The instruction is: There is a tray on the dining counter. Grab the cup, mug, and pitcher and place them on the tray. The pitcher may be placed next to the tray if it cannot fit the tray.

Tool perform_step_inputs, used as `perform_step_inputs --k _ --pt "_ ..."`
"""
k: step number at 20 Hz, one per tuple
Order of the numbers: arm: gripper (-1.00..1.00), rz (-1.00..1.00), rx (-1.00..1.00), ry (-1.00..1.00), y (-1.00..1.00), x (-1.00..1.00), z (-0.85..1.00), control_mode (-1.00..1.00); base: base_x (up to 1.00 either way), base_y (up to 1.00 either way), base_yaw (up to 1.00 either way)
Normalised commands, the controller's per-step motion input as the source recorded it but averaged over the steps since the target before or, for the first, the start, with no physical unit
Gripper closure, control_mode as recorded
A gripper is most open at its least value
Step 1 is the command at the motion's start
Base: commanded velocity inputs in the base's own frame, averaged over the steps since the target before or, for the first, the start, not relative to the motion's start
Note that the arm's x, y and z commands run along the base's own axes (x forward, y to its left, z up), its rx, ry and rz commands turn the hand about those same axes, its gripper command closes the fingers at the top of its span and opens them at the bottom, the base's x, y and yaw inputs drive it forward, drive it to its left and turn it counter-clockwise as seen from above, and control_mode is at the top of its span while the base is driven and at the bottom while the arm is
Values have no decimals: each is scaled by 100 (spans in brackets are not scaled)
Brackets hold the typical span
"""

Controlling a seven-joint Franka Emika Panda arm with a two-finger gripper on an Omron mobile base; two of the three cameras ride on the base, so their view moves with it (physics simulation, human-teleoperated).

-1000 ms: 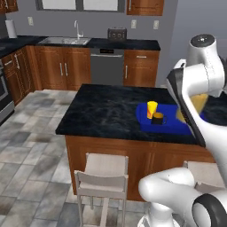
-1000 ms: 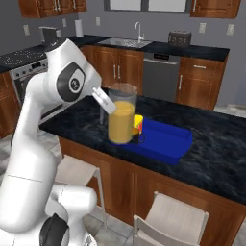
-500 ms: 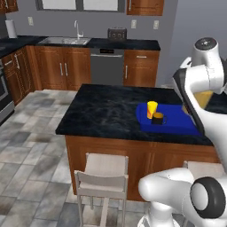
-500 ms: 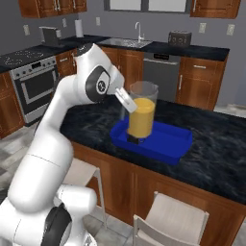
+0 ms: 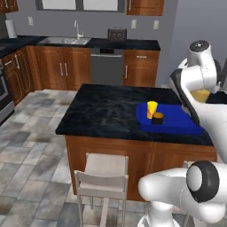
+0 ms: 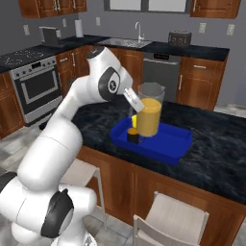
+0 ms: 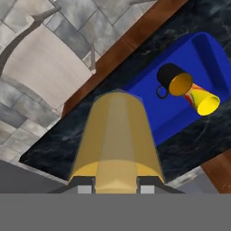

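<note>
Pitcher (image 6: 149, 114), clear glass with orange liquid in its lower part, hangs at the centre of the right base view, clamped in the end effector (image 6: 136, 102), whose jaws are closed on its handle; it is lifted above the middle to right part of the blue tray (image 6: 168, 143); in the hand view it sits at lower centre, over the desk (image 7: 54, 144) edge; the tray lies on the black marbled desk at centre right of the left base view; the yellow cup (image 5: 152, 109) and black mug (image 5: 158, 118) stand just beside each other inside the tray's left end.
</note>
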Motion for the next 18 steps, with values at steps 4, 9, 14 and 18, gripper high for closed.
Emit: perform_step_inputs --k 4,9,14,18 --pt "100 -3 0 0 -2 40 -29 -100 0 0 0" --pt "100 -4 0 0 -13 38 -28 -100 0 0 0" --pt "100 -5 0 0 -23 45 -28 -100 0 0 0" --pt "100 -5 0 0 -27 41 -31 -100 0 0 0"
